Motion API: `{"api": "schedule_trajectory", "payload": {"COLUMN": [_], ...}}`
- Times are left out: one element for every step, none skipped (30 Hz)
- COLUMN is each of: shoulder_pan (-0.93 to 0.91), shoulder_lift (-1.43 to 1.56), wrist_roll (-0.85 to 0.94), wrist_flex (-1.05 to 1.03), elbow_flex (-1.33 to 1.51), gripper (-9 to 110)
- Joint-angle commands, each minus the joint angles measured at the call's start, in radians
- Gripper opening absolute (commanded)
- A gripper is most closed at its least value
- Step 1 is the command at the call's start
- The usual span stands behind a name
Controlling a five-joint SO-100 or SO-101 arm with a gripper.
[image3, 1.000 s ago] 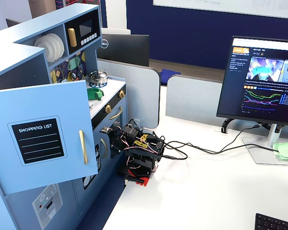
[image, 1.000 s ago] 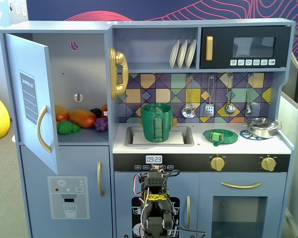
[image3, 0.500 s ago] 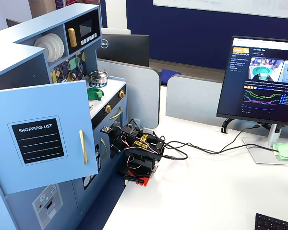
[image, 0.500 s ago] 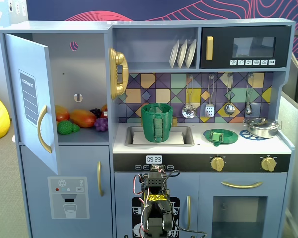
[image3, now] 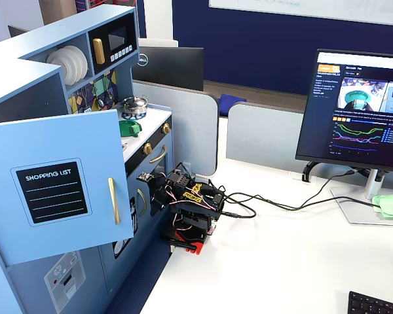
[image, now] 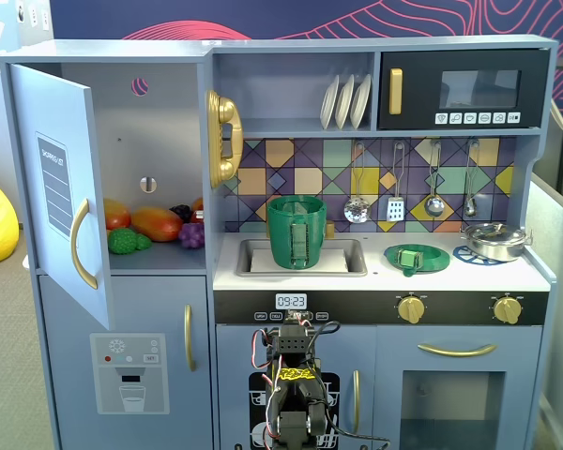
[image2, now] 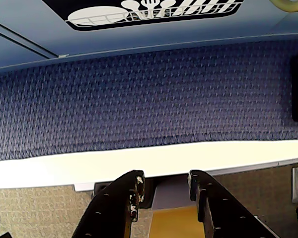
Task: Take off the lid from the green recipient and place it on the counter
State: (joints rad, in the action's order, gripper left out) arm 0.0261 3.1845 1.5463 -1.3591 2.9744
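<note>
Two fingers of the hand (image2: 165,191) apart — empty | lid (image: 417,257) on counter (image: 385,273)

Three white plates (image: 345,100) — four hanging utensils (image: 413,183) — two knobs (image: 459,308).

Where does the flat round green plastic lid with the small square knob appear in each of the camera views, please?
Front-facing fixed view: the flat round green plastic lid lies on the white counter, right of the sink, left of the silver metal pot.
Side fixed view: the lid shows at upper left on the counter, nearer than the silver pot.
Wrist view: not in it; only the open gripper over blue carpet.
Shared landmark: the silver pot.
</note>
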Motion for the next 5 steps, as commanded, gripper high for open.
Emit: {"api": "schedule_trajectory", "payload": {"shoulder_pan": [-0.014,-0.014,-0.014,-0.014,-0.014], "shoulder_lift": [-0.006,-0.006,-0.006,-0.006,-0.006], "wrist_roll": [-0.035,-0.035,-0.035,-0.035,-0.035], "wrist_flex": [-0.173,-0.173,-0.173,-0.173,-0.173], "elbow_flex": [0.021,0.021,0.021,0.021,0.021], "gripper": [2,2,2,2,2]}}
